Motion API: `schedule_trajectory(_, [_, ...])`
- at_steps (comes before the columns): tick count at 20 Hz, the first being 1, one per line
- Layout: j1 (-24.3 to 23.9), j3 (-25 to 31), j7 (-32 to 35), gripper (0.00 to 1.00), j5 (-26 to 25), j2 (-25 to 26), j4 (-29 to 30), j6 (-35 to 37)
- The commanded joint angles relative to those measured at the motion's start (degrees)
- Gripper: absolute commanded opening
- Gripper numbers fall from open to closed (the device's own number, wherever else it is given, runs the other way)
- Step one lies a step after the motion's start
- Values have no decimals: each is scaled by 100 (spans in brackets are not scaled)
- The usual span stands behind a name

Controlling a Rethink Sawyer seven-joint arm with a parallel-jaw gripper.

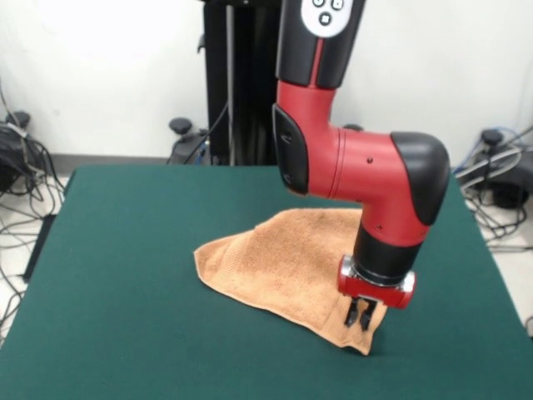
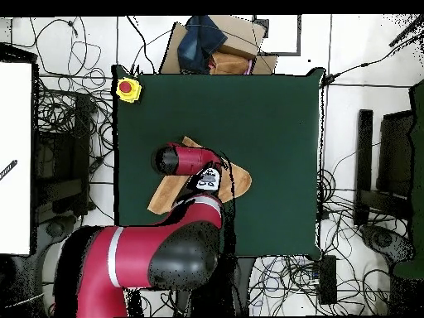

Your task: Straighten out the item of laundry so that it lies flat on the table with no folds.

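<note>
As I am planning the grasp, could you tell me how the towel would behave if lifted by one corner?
The towel looks soft and already lies rumpled, so it would probably hang limp. Its looped cloth probably grips the gripper and drags on the felt table.

The towel (image 1: pixel 287 262) lies on the table (image 1: pixel 125 275), right of centre in the front view. The robot's hand (image 1: pixel 361 315) hangs over the towel's near right corner, the arm (image 1: pixel 350 158) rising behind it.

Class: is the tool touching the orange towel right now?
Cannot tell. In the front view the tool sits low over the towel near its corner, but no clear contact or gap shows.
</note>
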Motion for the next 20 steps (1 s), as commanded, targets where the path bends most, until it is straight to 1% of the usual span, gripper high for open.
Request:
schedule_trajectory(1, [-100,-2,1094,0,283,1284,-915,-1360])
schedule_trajectory(5, [25,-51,1325,0,522,1192,-950,-1300])
schedule_trajectory(8, [163,-114,1532,0,682,1065,-823,-1242])
schedule_trajectory(10, [264,-215,1569,0,793,1026,-838,-1094])
schedule_trajectory(11, [309,-290,1550,0,849,1038,-895,-1000])
schedule_trajectory(16, [229,-327,1252,0,947,1183,-1284,-680])
schedule_trajectory(18, [192,-359,1213,0,1027,1279,-1526,-529])
schedule_trajectory(20, [182,-489,1232,0,1156,1442,-1917,-215])
